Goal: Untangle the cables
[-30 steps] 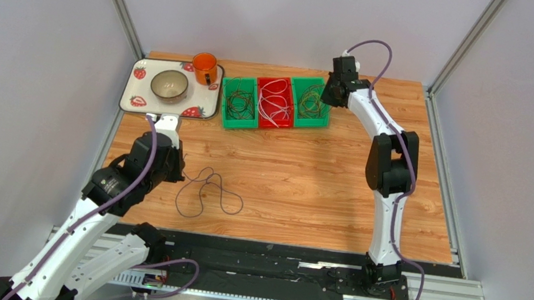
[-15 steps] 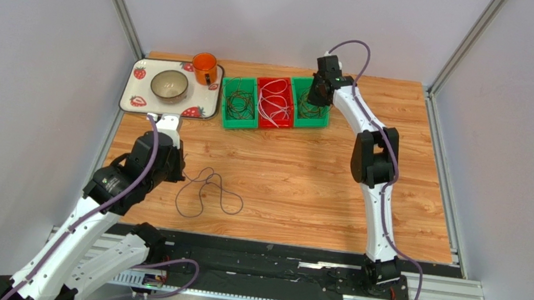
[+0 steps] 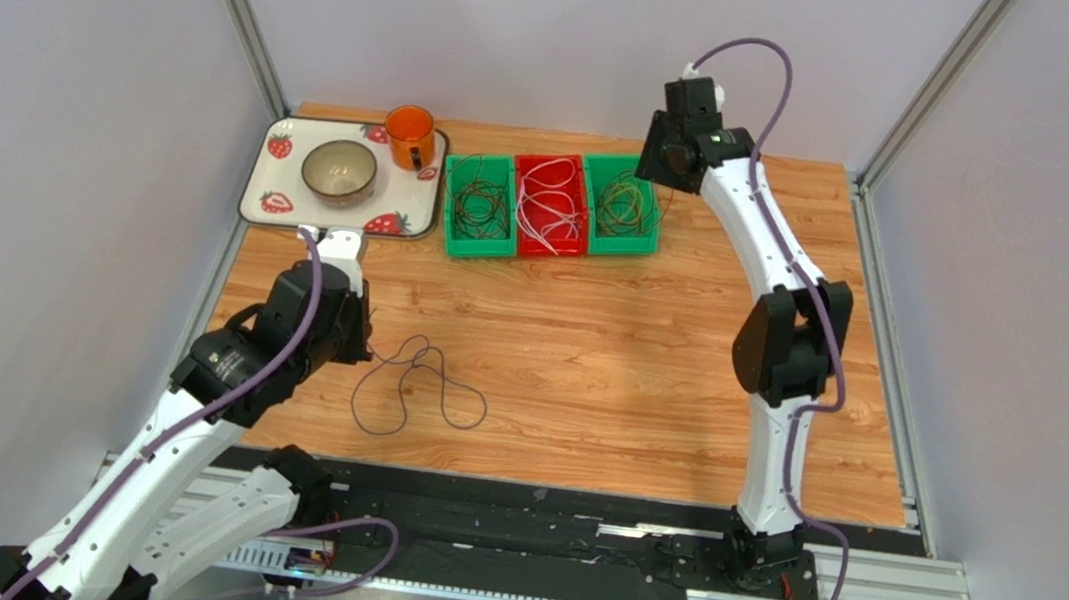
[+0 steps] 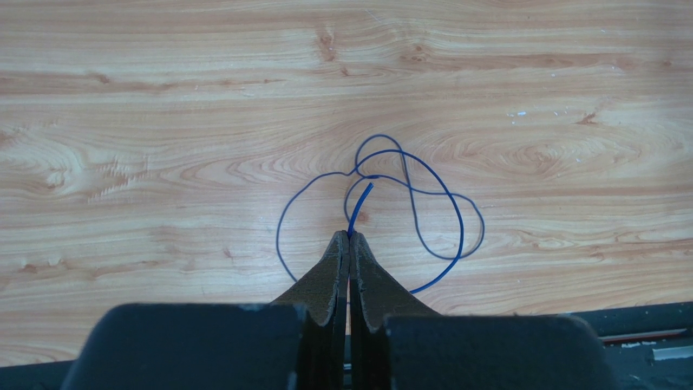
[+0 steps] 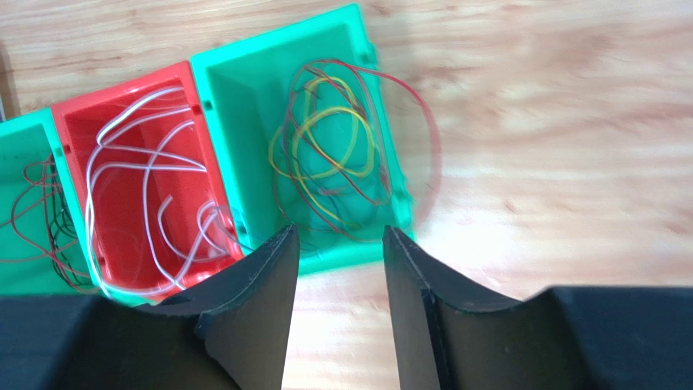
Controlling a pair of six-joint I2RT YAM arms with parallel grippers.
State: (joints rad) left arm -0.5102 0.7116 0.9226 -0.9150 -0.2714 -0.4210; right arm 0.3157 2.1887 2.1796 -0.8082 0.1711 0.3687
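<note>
Lying in loose loops, thin blue cable (image 4: 363, 205), perhaps knotted.

Left arm (image 3: 159, 461) and right arm (image 3: 786, 269): white link shells, black joint blocks, a lilac cable (image 3: 746, 42) running along each. Left gripper (image 4: 349, 240) and right gripper (image 5: 340, 240): matte black tapered fingers, slightly grainy. Bases on a black rail (image 3: 546, 521).

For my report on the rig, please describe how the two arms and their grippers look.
The left arm and right arm have white links with black joints. A lilac cable runs along each. The gripper fingers are black, curved and tapering to the tips.
</note>
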